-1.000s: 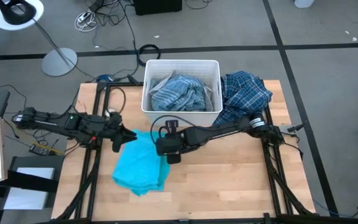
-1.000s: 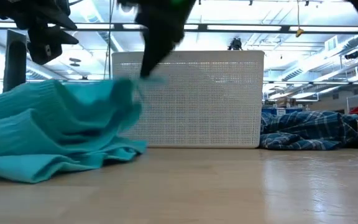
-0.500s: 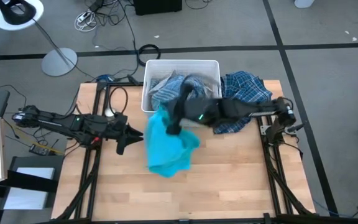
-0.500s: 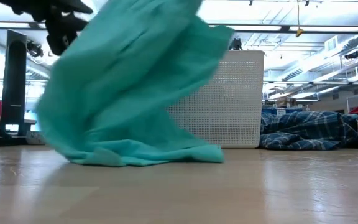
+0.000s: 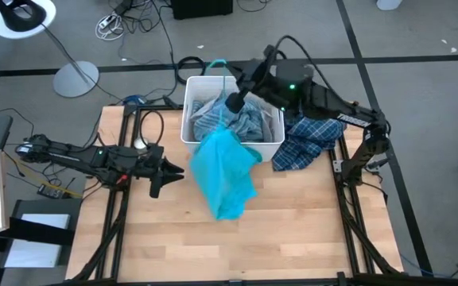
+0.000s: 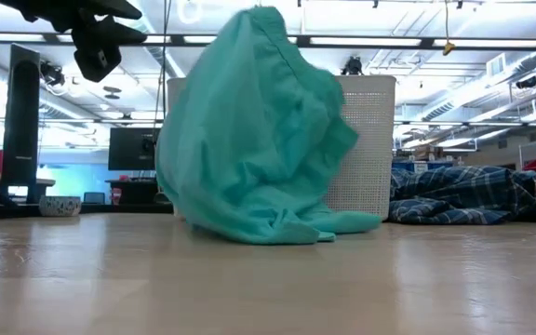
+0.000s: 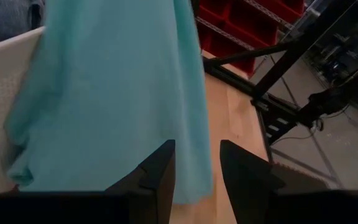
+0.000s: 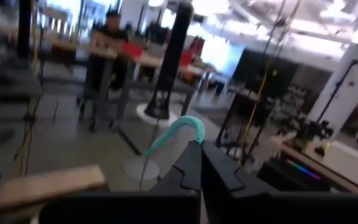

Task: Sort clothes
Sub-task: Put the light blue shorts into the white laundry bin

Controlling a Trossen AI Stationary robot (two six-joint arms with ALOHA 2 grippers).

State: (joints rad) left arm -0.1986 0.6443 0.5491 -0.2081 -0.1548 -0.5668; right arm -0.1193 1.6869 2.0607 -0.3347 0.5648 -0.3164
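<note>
The right end effector [image 5: 227, 102], above the white perforated plastic bin [image 5: 189, 127], pinches the bright turquoise fabric garment [image 5: 225, 171], whose hem drags on the wooden table [image 5: 308, 230]. The left end effector [image 5: 169, 173] waits open nearby. Sorting seems barely begun.

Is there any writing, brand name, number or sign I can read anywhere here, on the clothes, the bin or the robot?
None can be read.
The turquoise garment, the white bin and the plaid shirt show no lettering.
The red crates behind the table are too blurred to tell.
</note>
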